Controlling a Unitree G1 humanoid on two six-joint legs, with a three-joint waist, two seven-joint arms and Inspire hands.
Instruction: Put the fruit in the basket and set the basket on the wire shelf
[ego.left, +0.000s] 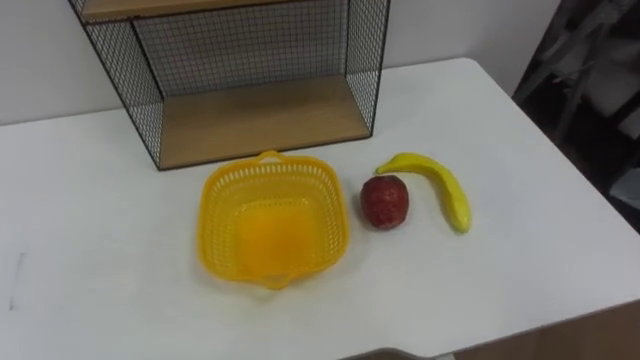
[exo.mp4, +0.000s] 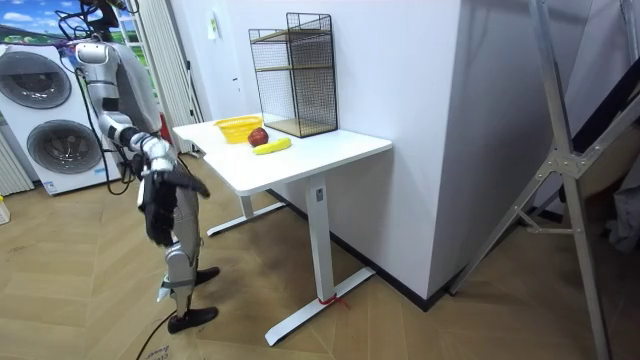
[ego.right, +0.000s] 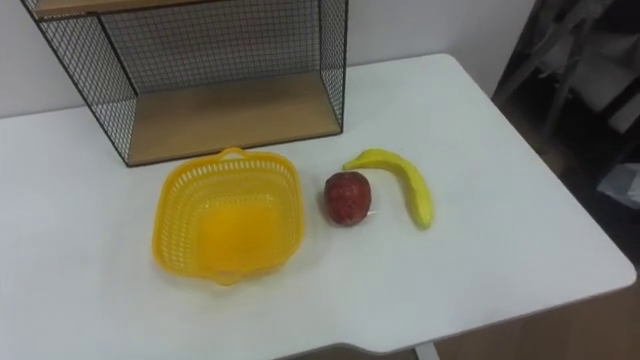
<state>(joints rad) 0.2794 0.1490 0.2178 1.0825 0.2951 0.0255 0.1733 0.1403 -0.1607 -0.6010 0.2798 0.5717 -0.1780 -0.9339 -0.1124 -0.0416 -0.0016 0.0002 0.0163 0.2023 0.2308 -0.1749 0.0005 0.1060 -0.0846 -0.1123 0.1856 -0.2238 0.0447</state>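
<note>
Two picks, both right of the empty yellow plastic lattice basket: dark red apple just beside its rim, curved yellow banana beyond, lying roughly front-to-back; favours the right hand, which is open

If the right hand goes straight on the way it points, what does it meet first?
Probably the edge of the white table, before the banana; in the room view the right hand sits about level with it, depth unclear.

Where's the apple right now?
In the left eye view, the red apple sits on the white table, between the yellow basket on its left and the banana on its right.
</note>
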